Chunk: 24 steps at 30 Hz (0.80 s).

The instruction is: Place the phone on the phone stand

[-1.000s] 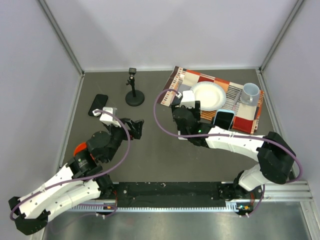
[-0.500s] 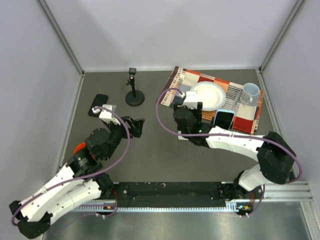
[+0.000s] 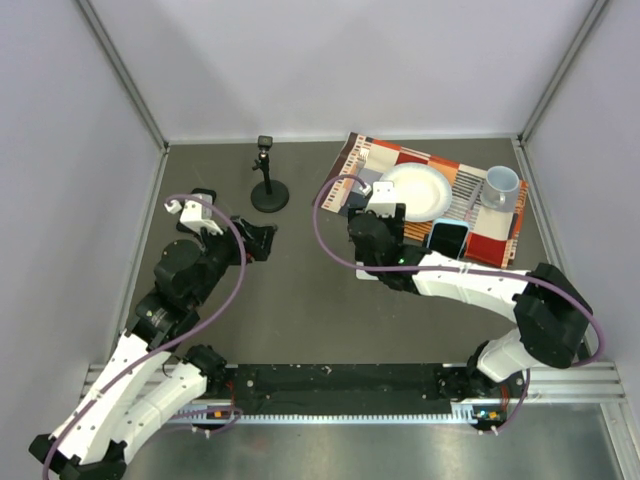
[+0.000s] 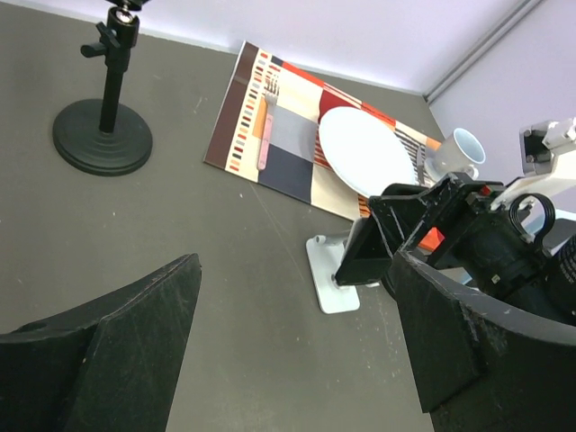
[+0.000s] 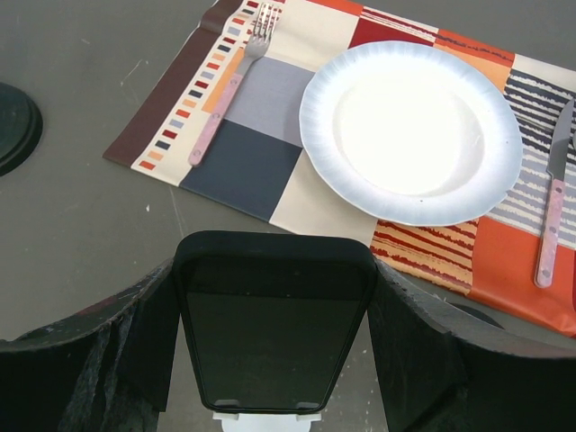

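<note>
The phone [image 5: 270, 337], black with a dark screen, stands tilted between the fingers of my right gripper [image 5: 274, 346], which is shut on its two long sides. Its lower edge rests on the lip of the white phone stand [image 5: 270, 421]. In the left wrist view the phone stand's flat base [image 4: 331, 290] lies on the dark table, and the phone [image 4: 363, 254] leans above it with the right gripper behind. My left gripper [image 4: 288, 360] is open with nothing between its fingers, a short way left of the stand. From above, the left gripper [image 3: 258, 240] points right and the right gripper [image 3: 375, 225] points to the back.
A black pole on a round base [image 3: 268, 195] stands at the back left. A patterned placemat [image 3: 400, 160] carries a white plate [image 3: 415, 190], a mug [image 3: 500, 185], a fork [image 5: 229, 85] and a knife [image 5: 551, 207].
My left arm has drawn back to the left, away from the stand, and its jaws have opened a little wider. The right arm and the phone have stayed put.
</note>
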Each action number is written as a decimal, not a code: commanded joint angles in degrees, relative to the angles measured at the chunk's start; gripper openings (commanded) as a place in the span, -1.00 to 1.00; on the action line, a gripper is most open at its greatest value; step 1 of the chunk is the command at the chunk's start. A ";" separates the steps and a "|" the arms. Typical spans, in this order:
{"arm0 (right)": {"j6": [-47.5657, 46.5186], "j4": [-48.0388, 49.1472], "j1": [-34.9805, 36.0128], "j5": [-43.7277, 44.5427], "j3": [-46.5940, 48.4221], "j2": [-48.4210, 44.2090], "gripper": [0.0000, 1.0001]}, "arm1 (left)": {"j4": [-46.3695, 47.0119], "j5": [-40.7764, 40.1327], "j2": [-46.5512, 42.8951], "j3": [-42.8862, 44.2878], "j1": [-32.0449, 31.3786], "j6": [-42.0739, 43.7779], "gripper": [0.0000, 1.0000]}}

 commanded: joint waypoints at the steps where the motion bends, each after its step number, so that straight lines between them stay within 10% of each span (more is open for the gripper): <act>1: -1.15 -0.85 -0.10 -3.14 -0.98 -1.56 0.34 | 0.91 3.43 0.81 2.51 1.19 -0.76 0.83; 9: -3.97 -2.69 -1.07 -8.23 -0.28 -4.37 0.98 | 1.27 5.63 1.34 2.95 2.86 -1.11 0.82; 24: -6.08 -19.91 -0.89 -27.90 3.77 -24.47 0.98 | -9.01 16.86 22.49 18.75 18.56 3.27 0.94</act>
